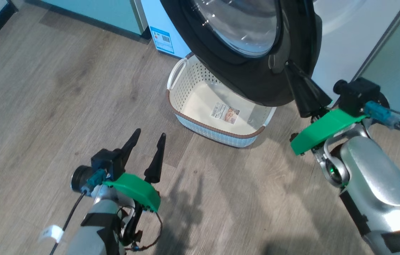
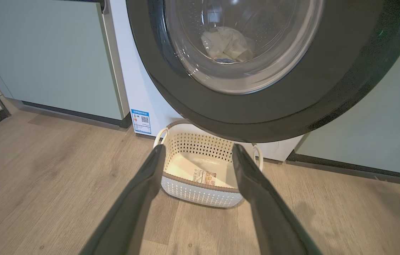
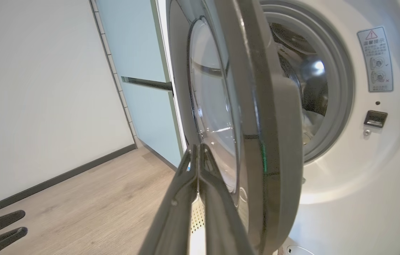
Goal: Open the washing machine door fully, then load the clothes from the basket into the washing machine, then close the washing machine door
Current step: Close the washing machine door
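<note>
The washing machine door (image 1: 256, 83) stands partly open, its black rim hanging over the basket (image 1: 200, 124). My right gripper (image 1: 288, 64) is shut on nothing, its tips against the outer face of the door (image 3: 274, 141), as the right gripper (image 3: 198, 146) shows in its wrist view. The cream basket (image 2: 200, 193) sits on the floor before the washing machine (image 1: 345, 39) with only a label on its bottom. Pale clothes (image 2: 226, 44) lie in the drum, seen through the door (image 2: 310, 106) glass. My left gripper (image 1: 150, 134) hovers open over the floor, short of the basket.
Pale teal cabinets (image 2: 54, 60) flank the washing machine (image 2: 143, 88) on both sides. A blue sticker (image 1: 162, 39) marks its lower front. Wooden floor (image 1: 44, 106) stretches to the left, with a white wall (image 3: 37, 88) beyond. My left gripper (image 3: 24, 221) shows low in the right wrist view.
</note>
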